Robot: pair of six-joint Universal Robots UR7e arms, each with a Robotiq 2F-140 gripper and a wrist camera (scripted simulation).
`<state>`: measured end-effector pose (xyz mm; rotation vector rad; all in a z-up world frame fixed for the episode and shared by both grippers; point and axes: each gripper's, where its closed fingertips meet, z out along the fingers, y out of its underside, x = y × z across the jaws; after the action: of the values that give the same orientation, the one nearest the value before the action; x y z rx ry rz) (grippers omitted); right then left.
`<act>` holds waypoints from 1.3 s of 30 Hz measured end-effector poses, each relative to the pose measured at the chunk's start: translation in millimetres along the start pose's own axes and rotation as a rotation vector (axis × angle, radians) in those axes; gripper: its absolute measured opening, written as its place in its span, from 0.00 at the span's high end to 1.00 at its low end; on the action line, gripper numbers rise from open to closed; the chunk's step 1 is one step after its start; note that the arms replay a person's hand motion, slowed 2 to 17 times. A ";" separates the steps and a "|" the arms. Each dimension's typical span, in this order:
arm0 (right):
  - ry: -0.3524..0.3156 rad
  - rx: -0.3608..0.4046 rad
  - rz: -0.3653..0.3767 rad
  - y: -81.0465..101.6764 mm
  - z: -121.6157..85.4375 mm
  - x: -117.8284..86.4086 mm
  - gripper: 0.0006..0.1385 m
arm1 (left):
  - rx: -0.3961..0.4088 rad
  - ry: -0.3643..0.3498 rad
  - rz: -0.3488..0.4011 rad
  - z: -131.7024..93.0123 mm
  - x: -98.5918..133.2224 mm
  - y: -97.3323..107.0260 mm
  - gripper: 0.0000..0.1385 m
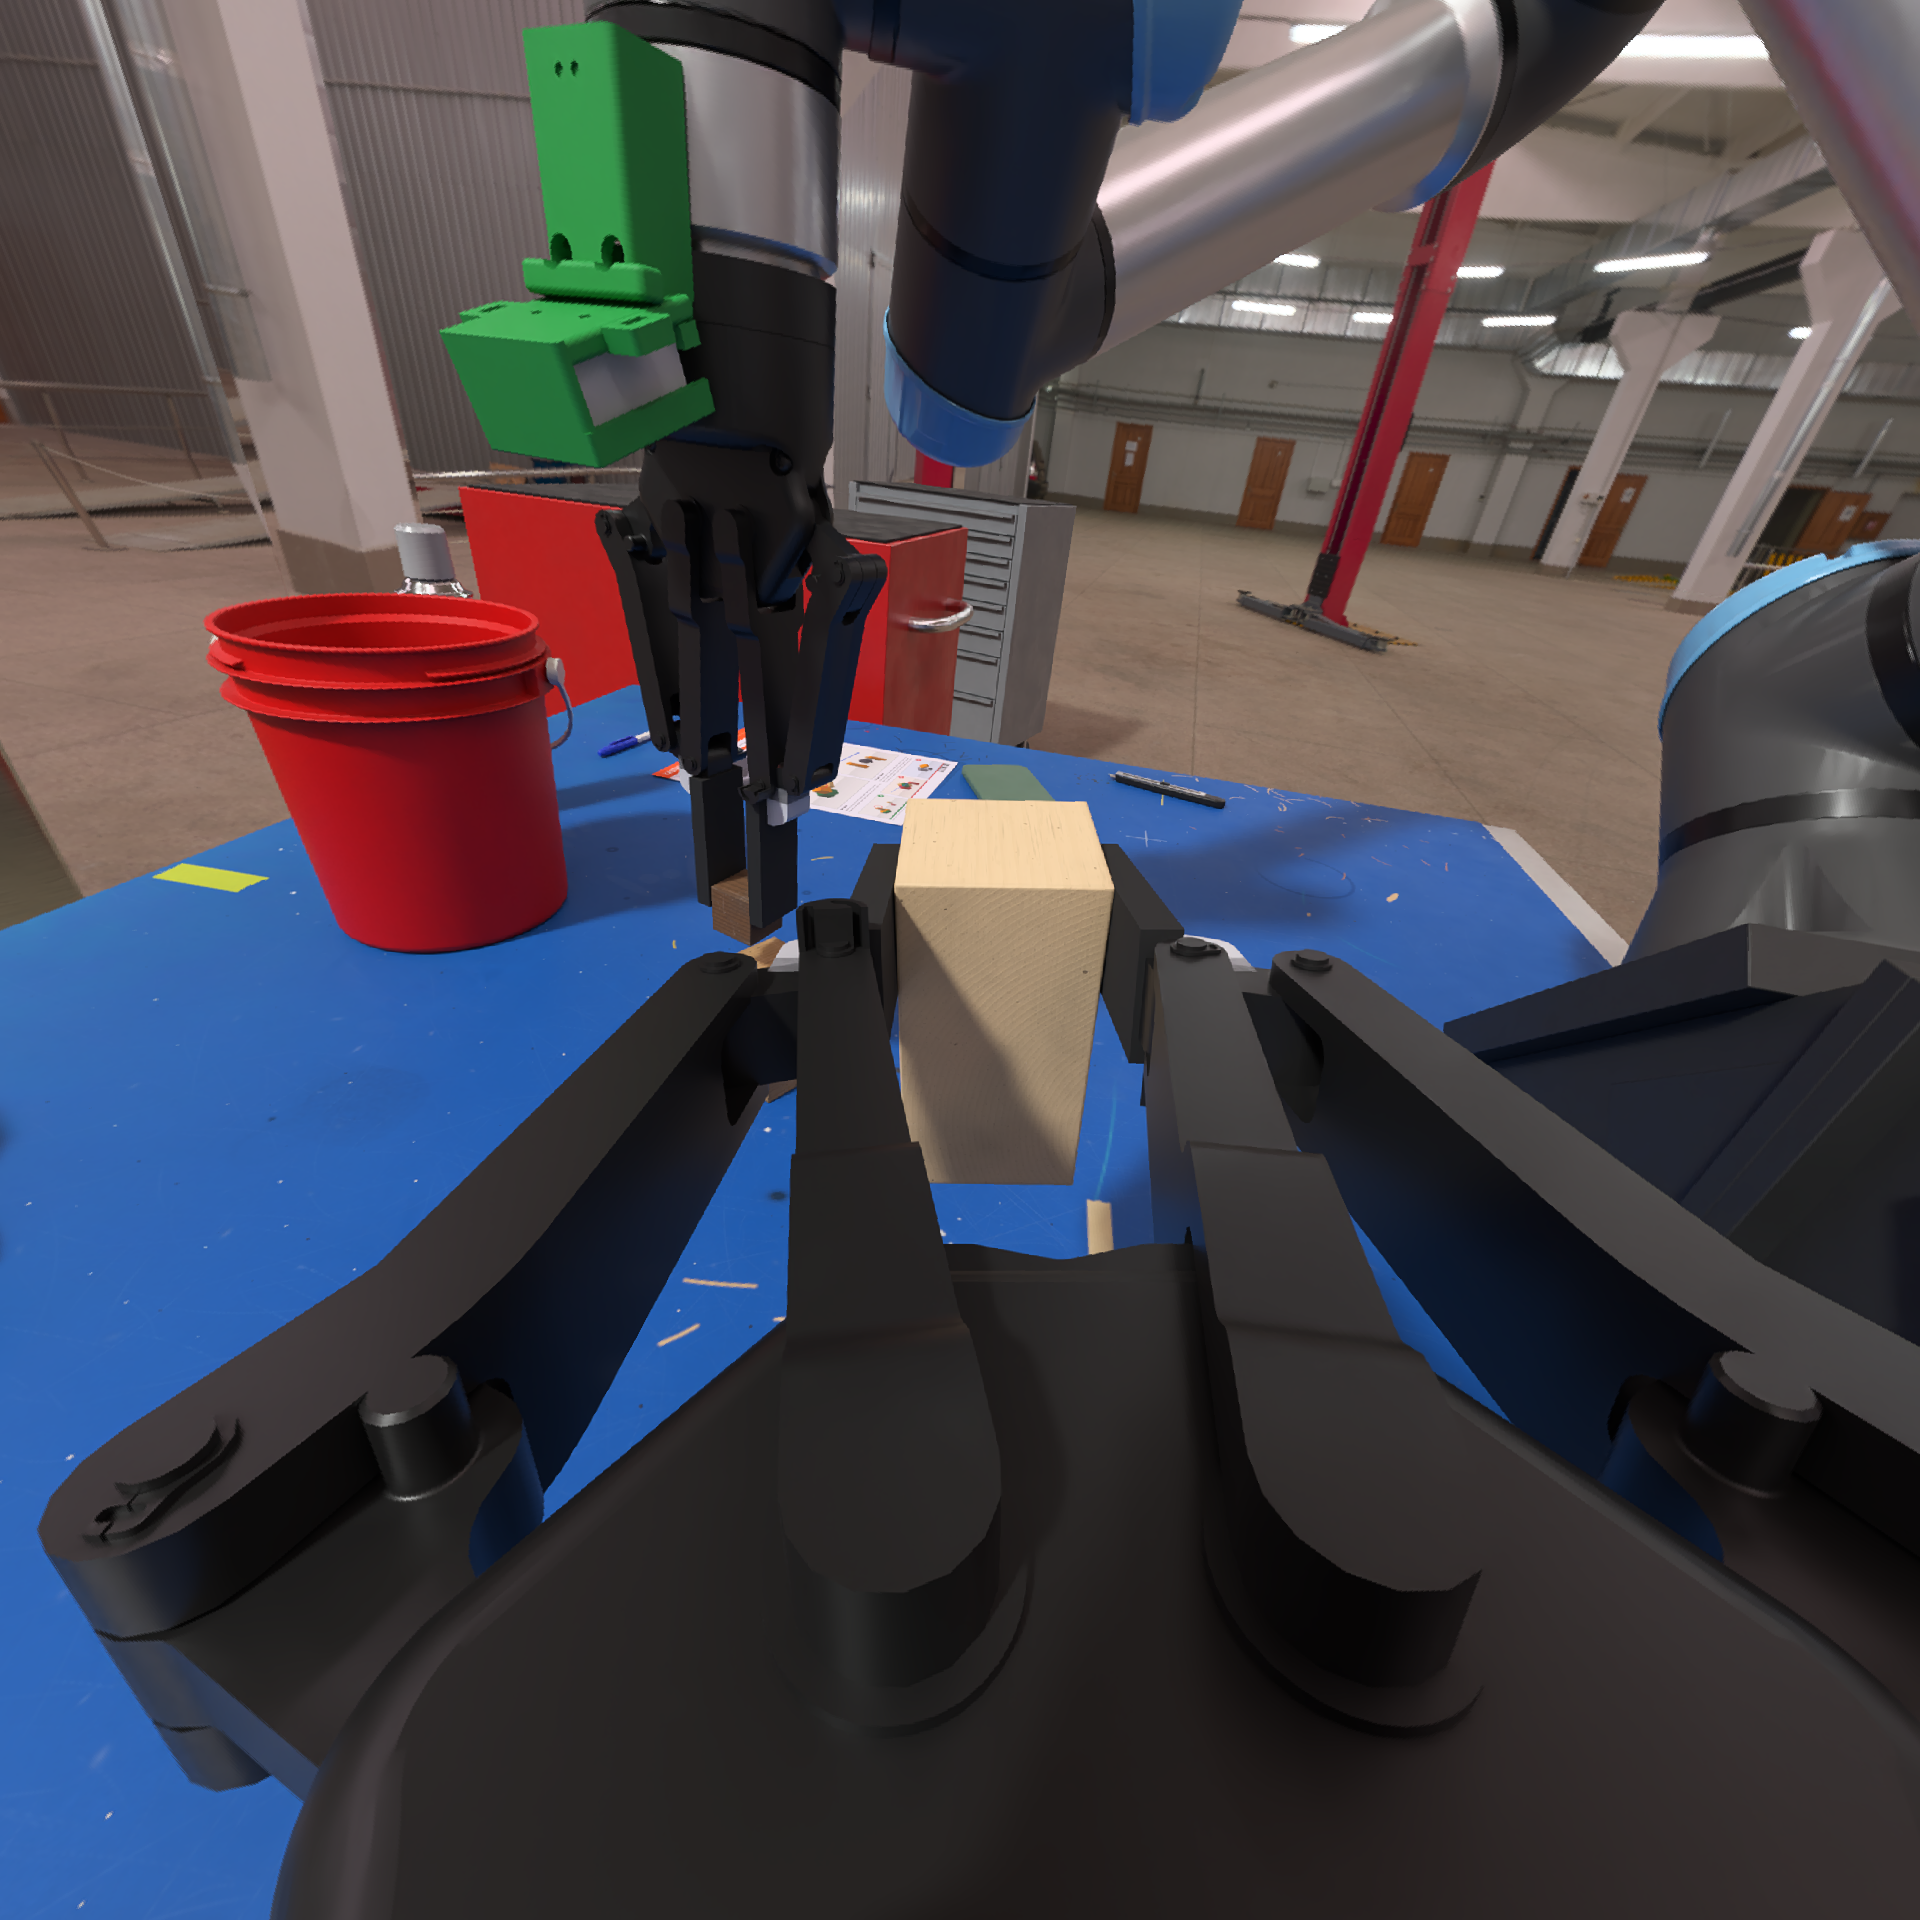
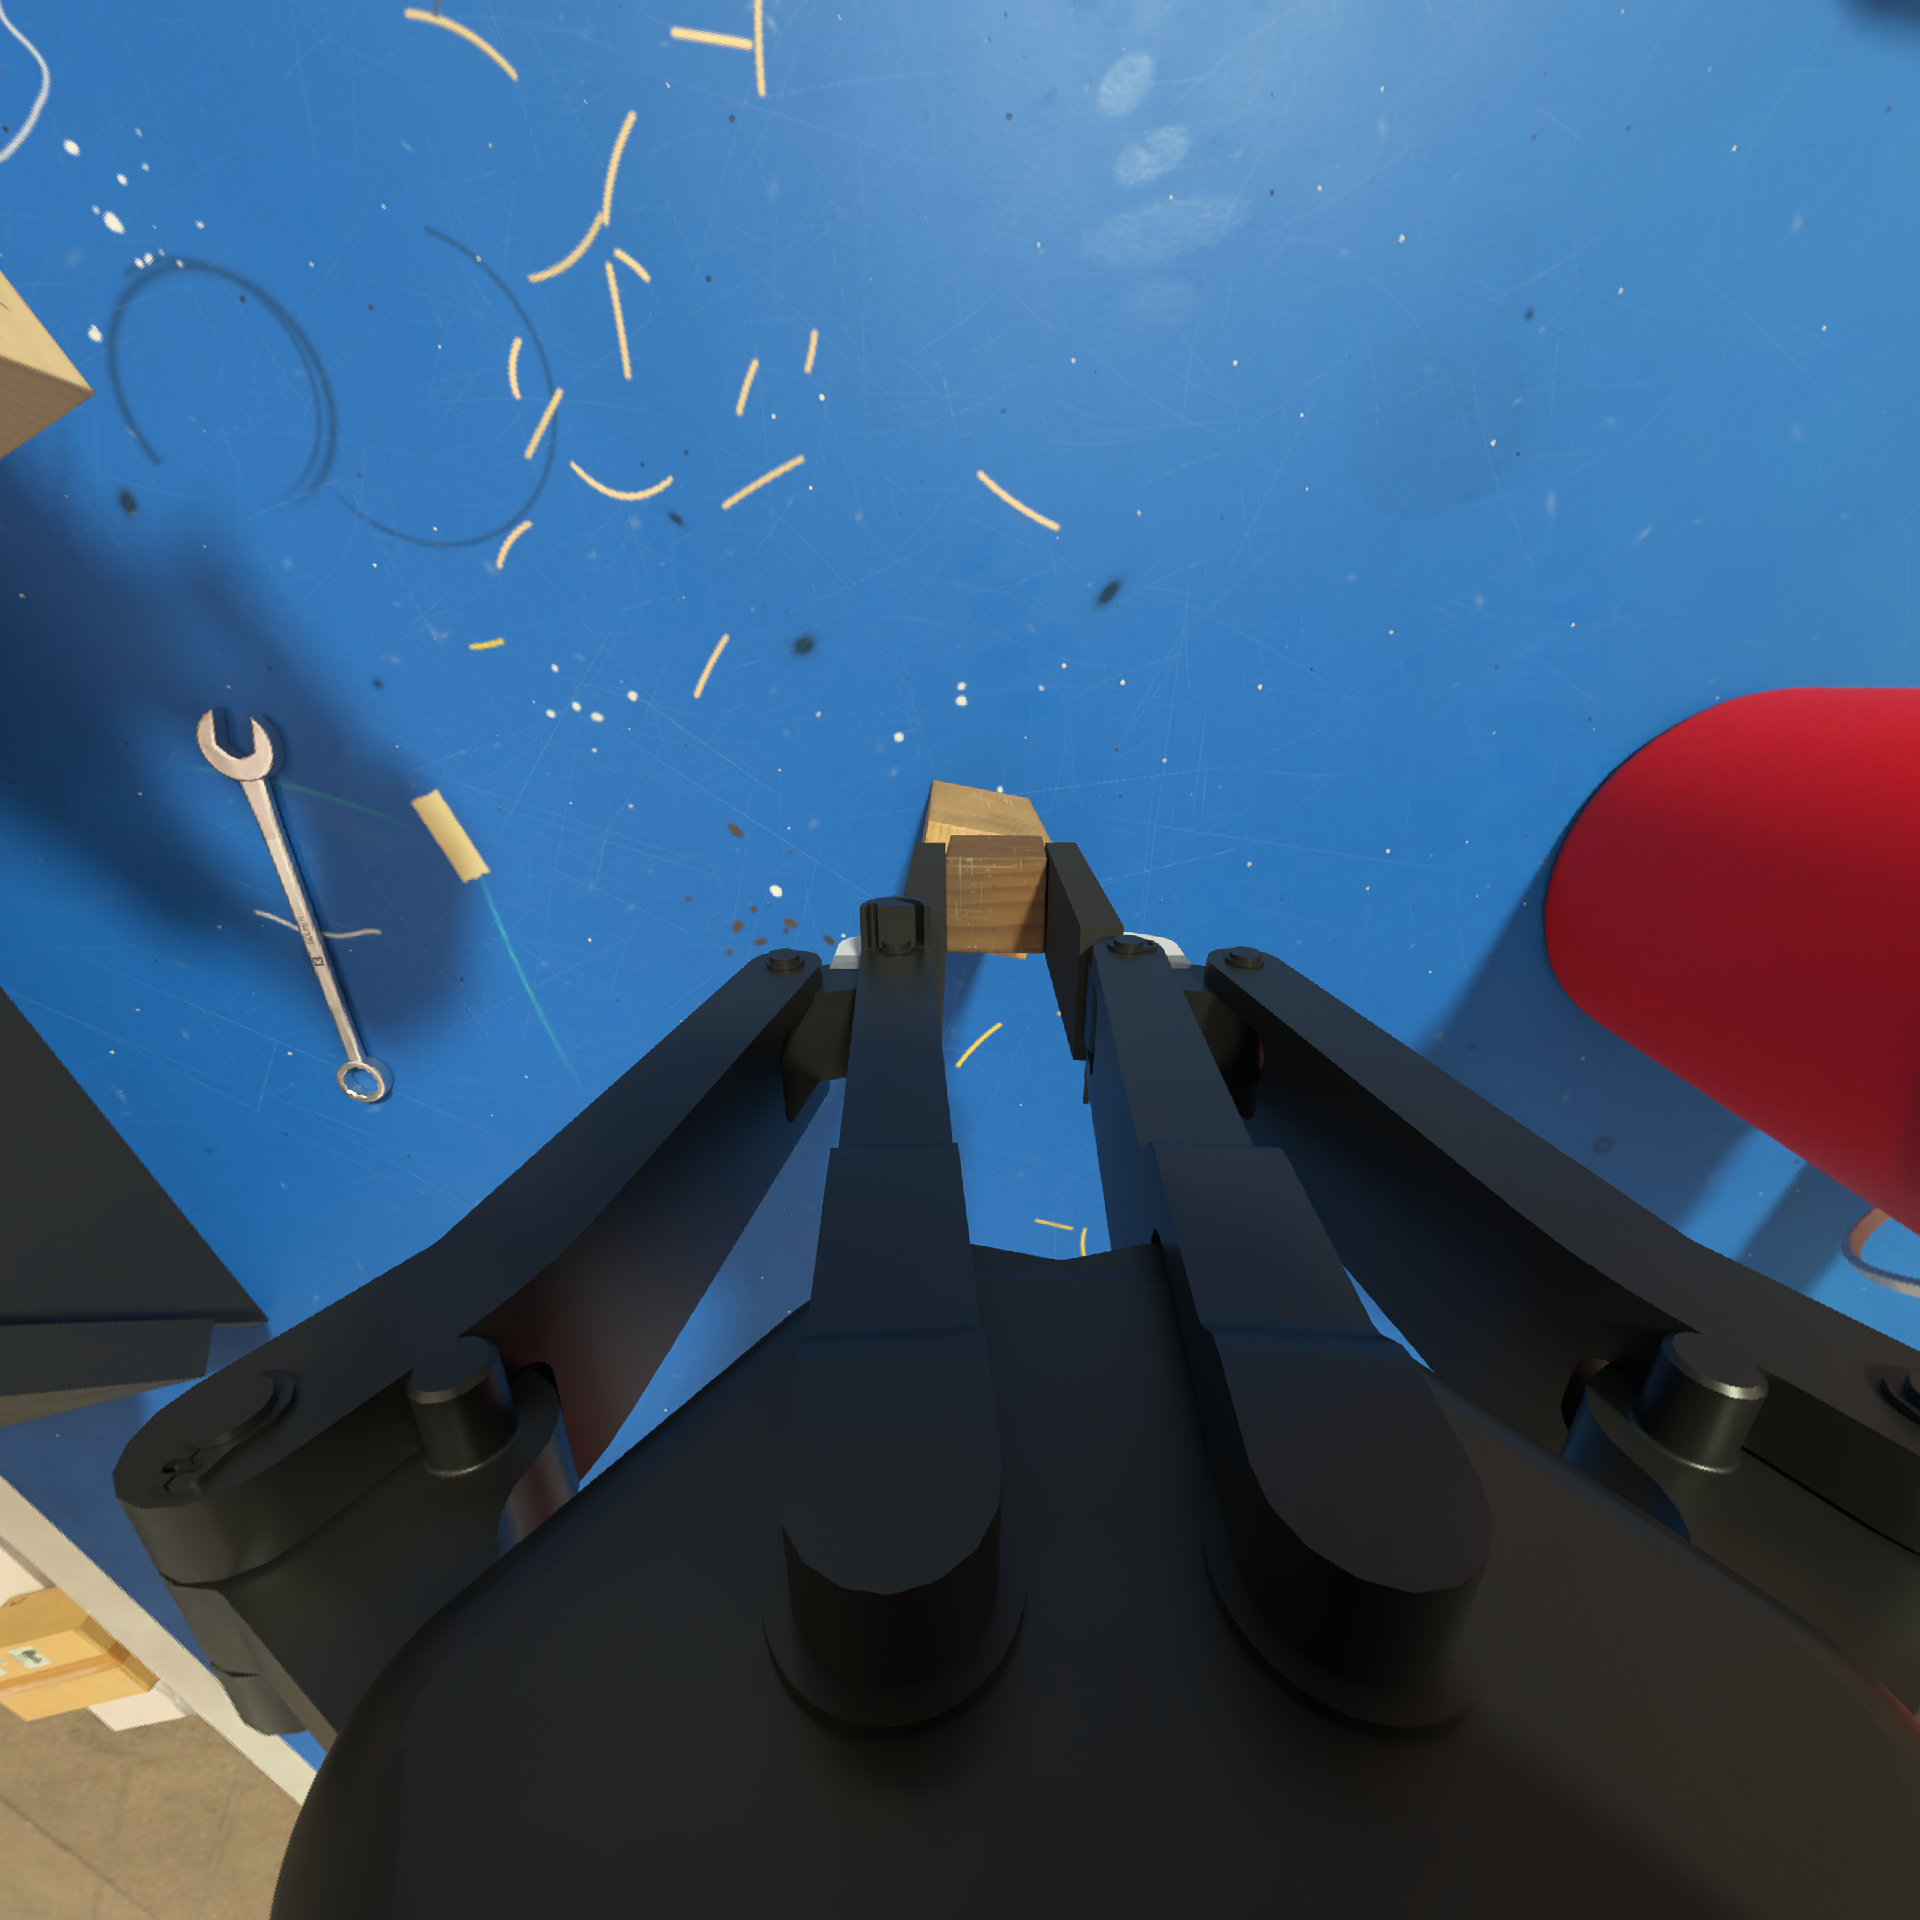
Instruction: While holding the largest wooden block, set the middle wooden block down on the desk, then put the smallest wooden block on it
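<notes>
My left gripper (image 1: 1003, 914) is shut on the largest wooden block (image 1: 992, 997), pale and tall, and holds it above the blue desk (image 1: 260, 1143). A corner of that block shows in the right wrist view (image 2: 31, 374). My right gripper (image 2: 995, 899) points straight down and is shut on the smallest block (image 2: 992, 883), dark brown. The middle block (image 2: 982, 810), light tan, lies on the desk right under it. I cannot tell whether the two touch. In the left wrist view the right gripper (image 1: 746, 883) holds the small block (image 1: 730, 902) just left of my left fingers, and the middle block (image 1: 767, 951) is mostly hidden.
A red bucket (image 1: 395, 769) stands on the desk left of the right gripper and shows at the right edge of the right wrist view (image 2: 1745, 935). A wrench (image 2: 296, 904) lies on the desk. A printed sheet (image 1: 894, 779), a green pad (image 1: 1006, 781) and a pen (image 1: 1169, 790) lie at the far edge.
</notes>
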<state>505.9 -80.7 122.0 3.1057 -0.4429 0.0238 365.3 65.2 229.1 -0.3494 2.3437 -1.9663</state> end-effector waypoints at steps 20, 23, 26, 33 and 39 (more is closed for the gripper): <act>-0.007 -0.027 0.124 13.4 2.5 0.4 0.82 | 0.000 0.005 0.011 3.0 3.7 -1.1 0.67; -0.010 -0.027 0.148 14.0 4.5 0.2 0.82 | 0.002 0.005 0.012 2.6 3.9 -1.7 0.67; -0.012 -0.027 0.169 14.5 6.7 0.1 0.82 | 0.003 0.006 0.013 2.4 4.3 -1.9 0.67; -0.013 -0.025 0.194 15.1 10.1 -0.8 0.82 | 0.003 0.009 0.015 2.1 5.1 -2.1 0.67; -0.016 -0.016 0.202 13.7 11.3 -2.2 0.82 | 0.003 0.010 0.016 1.9 5.6 -2.2 0.67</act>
<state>500.1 -93.3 110.7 3.0337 -0.7504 -0.0044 360.5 61.8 231.5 -0.3205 2.3425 -1.9685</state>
